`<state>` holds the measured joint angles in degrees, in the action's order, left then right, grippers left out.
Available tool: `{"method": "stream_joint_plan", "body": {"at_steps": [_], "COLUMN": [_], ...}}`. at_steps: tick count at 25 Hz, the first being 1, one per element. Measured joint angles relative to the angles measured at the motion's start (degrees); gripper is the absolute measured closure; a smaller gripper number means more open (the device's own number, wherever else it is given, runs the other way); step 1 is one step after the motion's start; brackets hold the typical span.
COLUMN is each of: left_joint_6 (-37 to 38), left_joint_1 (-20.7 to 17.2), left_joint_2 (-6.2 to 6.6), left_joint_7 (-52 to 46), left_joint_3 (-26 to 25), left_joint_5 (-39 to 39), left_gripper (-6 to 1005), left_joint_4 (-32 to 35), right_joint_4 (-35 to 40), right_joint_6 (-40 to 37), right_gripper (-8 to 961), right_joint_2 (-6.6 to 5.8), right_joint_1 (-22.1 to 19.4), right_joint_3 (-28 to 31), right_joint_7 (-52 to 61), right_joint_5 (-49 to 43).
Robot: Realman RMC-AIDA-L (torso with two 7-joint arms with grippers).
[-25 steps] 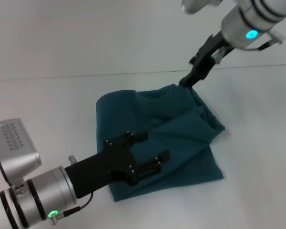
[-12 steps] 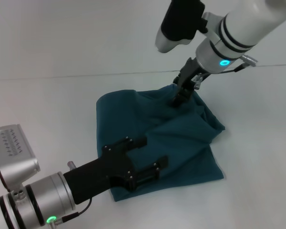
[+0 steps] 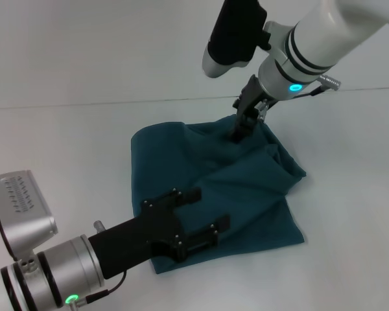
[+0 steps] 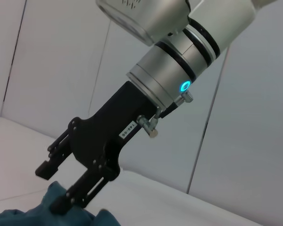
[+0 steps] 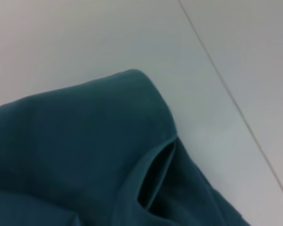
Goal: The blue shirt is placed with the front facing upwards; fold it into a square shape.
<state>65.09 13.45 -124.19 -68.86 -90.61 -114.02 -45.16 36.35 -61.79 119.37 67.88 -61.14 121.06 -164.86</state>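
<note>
Your blue shirt (image 3: pixel 227 188) sits mid-table, already folded into a rough, lumpy block w/ plain teal cloth facing up, no print showing. Fabric looks soft, matte cotton; surface is rumpled, w/ a thick ridge running diagonally from the far edge toward the right side. Left far corner is rounded, the near right corner comes to a sharper point. Shape is roughly four-sided but skewed; long axis runs from far-left to near-right in the head view. In the right wrist view you see a rounded fold edge and a dark slit opening between layers (image 5: pixel 155 174).

Right gripper (image 3: pixel 242 124) is at the shirt's far edge, pointing down onto the cloth. In the left wrist view its two black fingers (image 4: pixel 80 190) stand apart, tips still above the bunched fabric, nothing pinched between them as far as you can tell.

Left gripper (image 3: pixel 206 217) is low over the near-left part of the shirt, black fingers spread wide and parallel, lying over the cloth w/o clamping it.

Table (image 3: pixel 65 149) is plain white, smooth; pale wall behind.
</note>
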Motion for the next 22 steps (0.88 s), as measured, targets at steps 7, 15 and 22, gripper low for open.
{"method": "stream_joint_plan", "body": {"at_steps": [7, 15, 22], "left_joint_6": [0.02, 0.05, 0.05], "left_joint_1": [0.18, 0.24, 0.26], "left_joint_2": [0.0, 0.0, 0.0], "left_joint_7": [0.04, 0.04, 0.04], "left_joint_3": [0.0, 0.0, 0.0], "left_joint_5": [0.03, 0.03, 0.03], "left_gripper": [234, 256, 281], "left_joint_4": [0.63, 1.32, 1.7], "right_joint_4": [-2.66, -3.8, -3.33], "right_joint_6": [2.6, 4.94, 5.29], "right_gripper": [295, 391, 822], "right_joint_2": [-0.09, 0.01, 0.1], "right_joint_1": [0.17, 0.08, -0.34], "right_joint_3": [-1.42, -3.14, -3.18], "right_joint_7": [1.55, 4.18, 6.38], "right_joint_5": [-0.1, -0.11, -0.92]}}
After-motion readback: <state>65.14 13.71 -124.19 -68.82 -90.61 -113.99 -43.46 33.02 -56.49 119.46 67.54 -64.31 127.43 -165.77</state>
